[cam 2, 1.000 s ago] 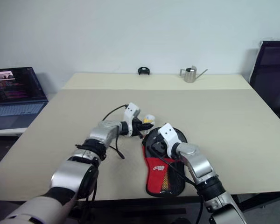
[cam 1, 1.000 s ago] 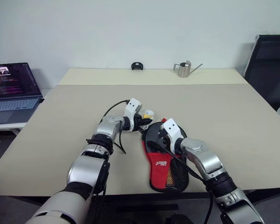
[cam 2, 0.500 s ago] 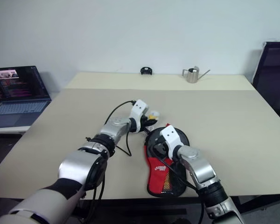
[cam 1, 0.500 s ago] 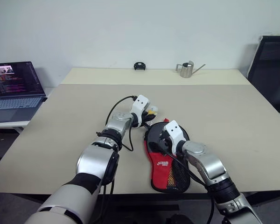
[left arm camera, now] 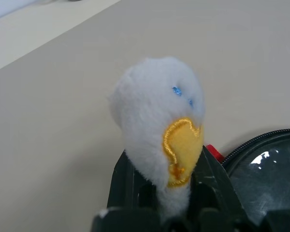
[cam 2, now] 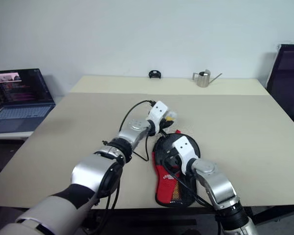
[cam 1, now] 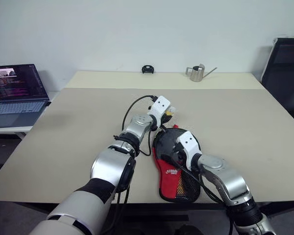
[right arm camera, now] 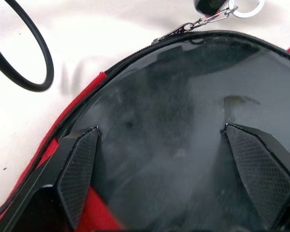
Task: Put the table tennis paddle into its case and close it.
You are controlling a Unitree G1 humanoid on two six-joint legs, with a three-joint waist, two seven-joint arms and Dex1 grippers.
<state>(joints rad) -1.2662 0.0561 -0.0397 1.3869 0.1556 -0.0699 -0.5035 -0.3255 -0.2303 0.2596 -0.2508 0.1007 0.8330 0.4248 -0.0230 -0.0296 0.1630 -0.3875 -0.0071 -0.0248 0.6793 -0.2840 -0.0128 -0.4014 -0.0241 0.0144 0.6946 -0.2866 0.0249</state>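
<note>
The left gripper (left arm camera: 176, 193) has its black fingers (left arm camera: 130, 186) pinched on a small white plush charm with a yellow embroidered beak (left arm camera: 159, 121), soft and fuzzy, apparently the zip pull, clipped by a thin metal chain and ring (right arm camera: 217, 14) to the zip of the case.

The right gripper (right arm camera: 174, 159) has its textured black pads (right arm camera: 77, 169) spread wide over the case, apparently steadying it.

The paddle-shaped black and red fabric case (cam 1: 174, 164) lies flat near the front edge of the smooth beige table (cam 1: 245, 117). The table tennis paddle is hidden, probably already inside the case.

The likely risk is that the plush compresses and slips from the pinch, or that the pull drags the limp fabric so the zip jams at the curve. The black cable (right arm camera: 36, 58) looping beside the case could snag.
</note>
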